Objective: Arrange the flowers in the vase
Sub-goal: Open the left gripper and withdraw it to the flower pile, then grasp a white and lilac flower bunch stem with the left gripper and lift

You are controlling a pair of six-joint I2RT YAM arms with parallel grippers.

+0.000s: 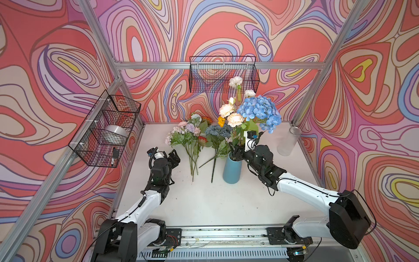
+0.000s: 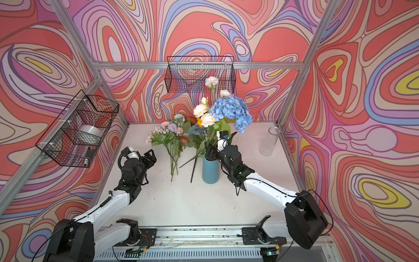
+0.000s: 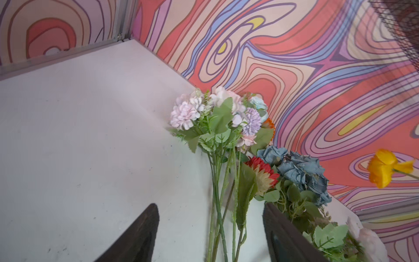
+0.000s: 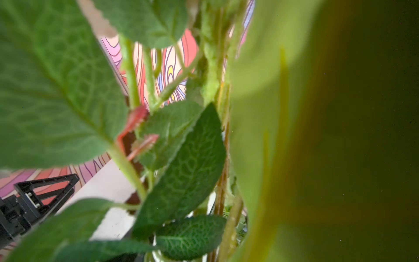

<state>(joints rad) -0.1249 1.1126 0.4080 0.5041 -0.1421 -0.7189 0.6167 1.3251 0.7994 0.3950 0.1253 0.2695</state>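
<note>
While the right gripper (image 1: 235,151) sits among the stems at the mouth of the blue vase (image 1: 231,170), we have more flowers to bring over.

We judge the step in hand to be seating a stem in the bouquet, where the blue hydrangea (image 1: 260,111) and cream peonies (image 1: 234,119) stand upright in the vase. Leaves hide the right jaws, so we cannot tell whether they grip a stem or have let go. The left gripper (image 1: 175,156) hangs with jaws apart, holding nothing, just beside the loose flowers (image 1: 192,140) that lie flat on the table (image 1: 204,204) left of the vase. Next, in our view, the right arm must back out without dragging foliage or tipping the vase. The left must then close on one stem low down.
</note>
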